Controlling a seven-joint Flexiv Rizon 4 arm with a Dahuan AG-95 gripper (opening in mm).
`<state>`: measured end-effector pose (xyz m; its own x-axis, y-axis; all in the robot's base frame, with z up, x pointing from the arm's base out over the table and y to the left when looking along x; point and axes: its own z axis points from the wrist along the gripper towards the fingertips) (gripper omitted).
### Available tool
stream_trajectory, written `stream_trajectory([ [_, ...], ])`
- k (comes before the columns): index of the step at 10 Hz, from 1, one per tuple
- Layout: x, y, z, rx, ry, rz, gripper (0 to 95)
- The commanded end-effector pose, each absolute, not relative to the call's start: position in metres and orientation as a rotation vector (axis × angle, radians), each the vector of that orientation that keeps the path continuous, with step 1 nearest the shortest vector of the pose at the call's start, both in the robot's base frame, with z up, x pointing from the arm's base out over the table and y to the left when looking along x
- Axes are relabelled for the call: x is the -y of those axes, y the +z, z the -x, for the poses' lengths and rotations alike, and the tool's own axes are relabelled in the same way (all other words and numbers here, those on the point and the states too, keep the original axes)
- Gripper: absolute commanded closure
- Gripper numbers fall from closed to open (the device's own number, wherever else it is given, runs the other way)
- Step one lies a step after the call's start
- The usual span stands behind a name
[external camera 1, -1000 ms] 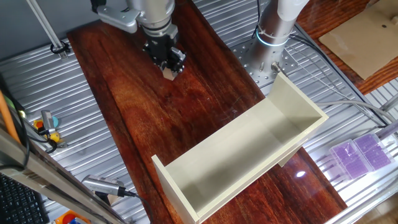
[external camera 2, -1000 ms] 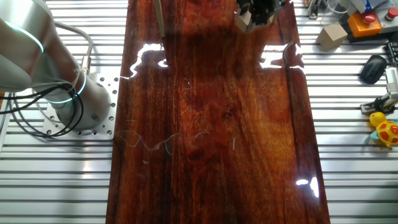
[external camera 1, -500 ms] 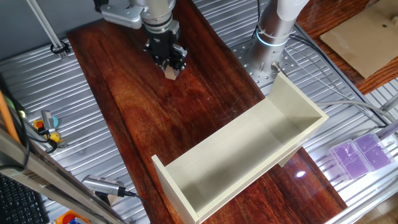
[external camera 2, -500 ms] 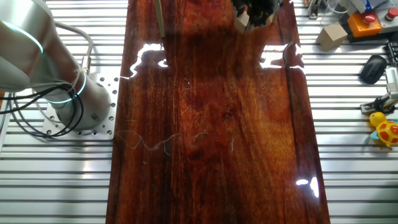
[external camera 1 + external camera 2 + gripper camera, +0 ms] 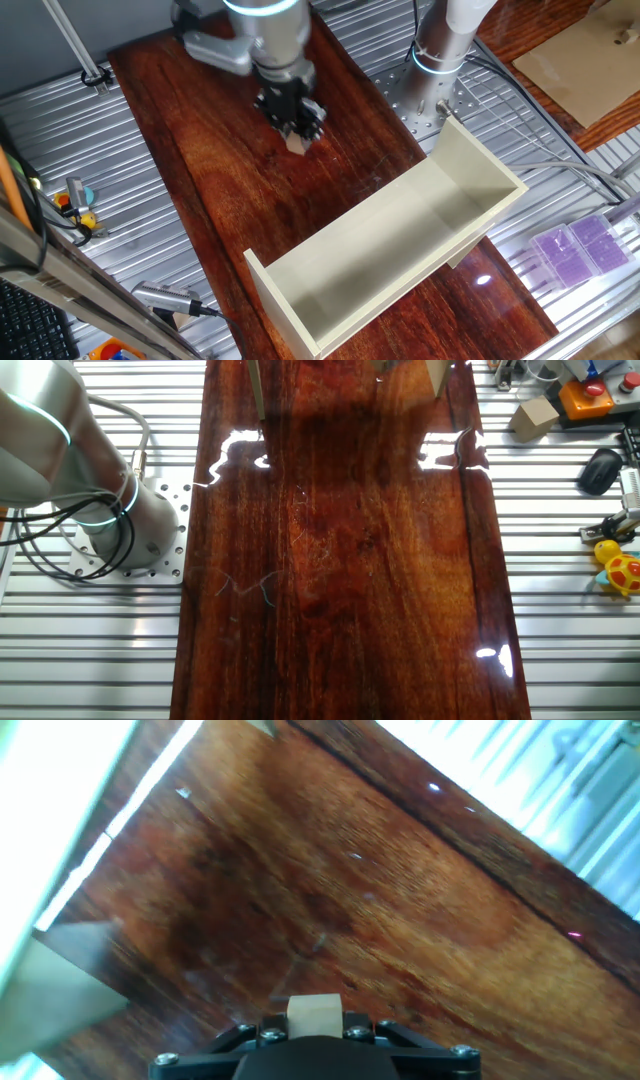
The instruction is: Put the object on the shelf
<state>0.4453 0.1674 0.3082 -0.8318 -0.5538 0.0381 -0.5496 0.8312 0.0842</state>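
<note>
1. One dark red-brown wooden tabletop [image 5: 230, 200] runs the length of the work area, glossy, with bright reflections on it in the other fixed view; ribbed metal surfaces [image 5: 90, 650] lie along both of its long sides.
2. One robot arm [image 5: 262, 30] reaches in from the top of one fixed view, and its silver base [image 5: 60, 470] stands on a bolted plate beside the tabletop.
3. One shelf [image 5: 395, 245], a long cream-white open box with upright end panels, lies on the tabletop with its open side facing up and nothing inside it. In the hand view its pale edge [image 5: 60, 830] fills the left side.
4. One flat tan board [image 5: 590, 60] rests on a separate wood surface at the upper right, well apart from the shelf.
5. One gripper [image 5: 295, 118] hangs above the tabletop, between the far end of the tabletop and the shelf, its fingers pinched onto the object. In the other fixed view it is almost wholly out of frame.
6. One object [image 5: 296, 144], a small light-tan cube, sits clamped at the fingertips and clear of the wood below; in the hand view it [image 5: 314, 1016] shows centred between the two black jaws.
</note>
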Motion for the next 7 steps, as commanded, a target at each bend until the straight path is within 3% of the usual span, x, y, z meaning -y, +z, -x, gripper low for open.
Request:
stream_trajectory([
  [1, -0.217, 0.307, -0.433, 2.983, -0.067, -0.720, 95.0],
  [7, -0.228, 0.301, -0.427, 2.951, -0.098, -0.894, 95.0],
])
